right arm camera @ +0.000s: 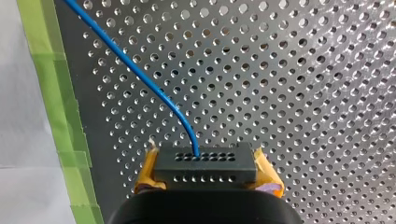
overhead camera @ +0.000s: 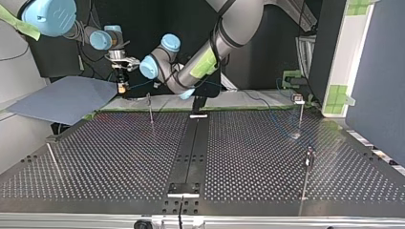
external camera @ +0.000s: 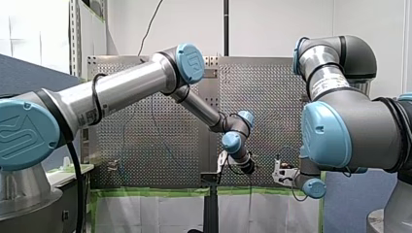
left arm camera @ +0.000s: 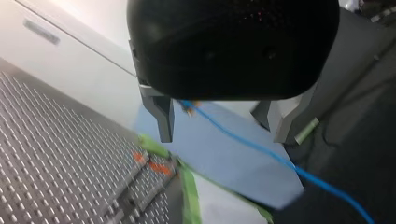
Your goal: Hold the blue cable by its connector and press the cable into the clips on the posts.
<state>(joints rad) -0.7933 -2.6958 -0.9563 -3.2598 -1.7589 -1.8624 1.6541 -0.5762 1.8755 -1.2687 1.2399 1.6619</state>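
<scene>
Right gripper (right arm camera: 205, 175): clamped on connector (right arm camera: 205, 163), at top view's 10 o'clock.
Left gripper (left arm camera: 223, 123): fingers spread, blue cable (left arm camera: 243, 142) seen between them.

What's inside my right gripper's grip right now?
The black connector, clamped between the yellow pads, the blue cable leaving its holed face. The body of the right gripper covers the connector's rear, so its depth cannot be seen.

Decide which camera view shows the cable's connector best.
The right wrist view: the black connector is close up, clamped between yellow pads, its hole rows and the blue cable plain. In the top view it is a speck; in the front view, too small to tell; the left wrist view shows mainly cable.
</scene>
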